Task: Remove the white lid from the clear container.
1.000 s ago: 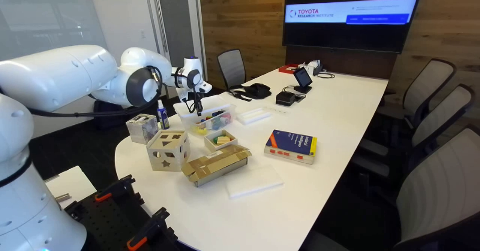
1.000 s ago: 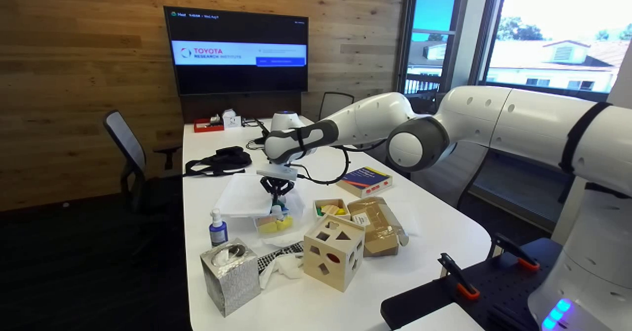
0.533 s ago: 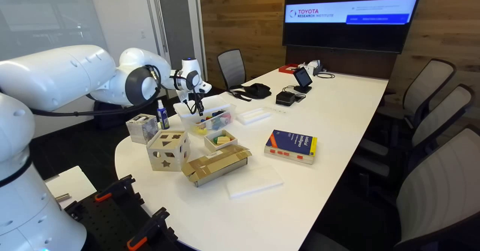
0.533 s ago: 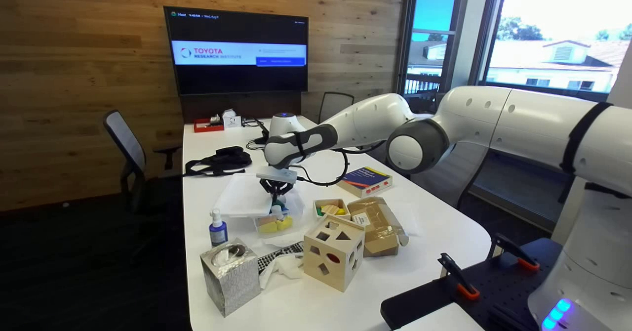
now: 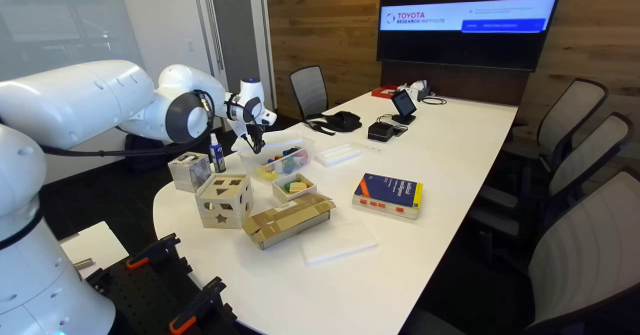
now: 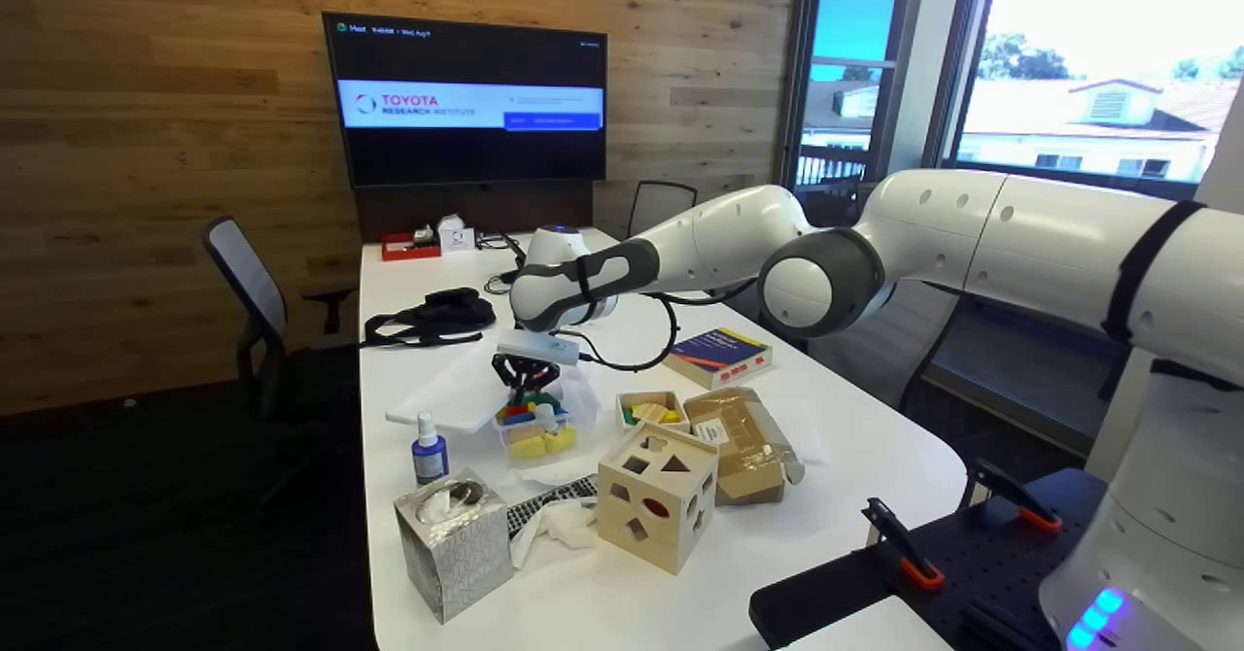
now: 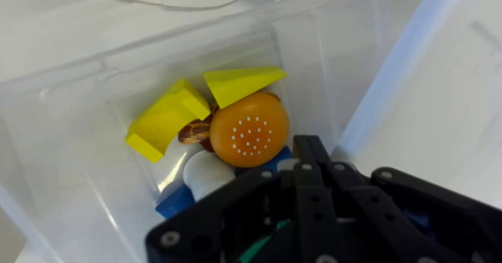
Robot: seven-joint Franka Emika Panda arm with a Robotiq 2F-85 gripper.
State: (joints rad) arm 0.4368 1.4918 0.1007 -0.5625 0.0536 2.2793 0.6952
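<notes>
The clear container (image 6: 585,413) holds colourful toys and shows in both exterior views (image 5: 252,164). In the wrist view its wall (image 7: 353,59) and toys lie uncovered at the left and middle. The white lid (image 6: 442,394) sits askew and juts out past the container's left side in an exterior view. Its pale edge (image 7: 388,74) crosses the right of the wrist view. My gripper (image 7: 311,139) points down over the container, its fingertips together with nothing visible between them. The fingertips are right beside the lid's edge; I cannot tell whether they touch. The gripper also shows in an exterior view (image 5: 257,149).
A blue spray bottle (image 6: 430,452) and a tissue box (image 6: 455,534) stand near the container. A wooden cube (image 6: 661,496), a small toy box (image 6: 653,408), a cardboard box (image 6: 743,442) and a book (image 6: 719,355) are also on the table.
My gripper has moved left in both exterior views. The lid has shifted left and turned, uncovering more of the toys in the container.
</notes>
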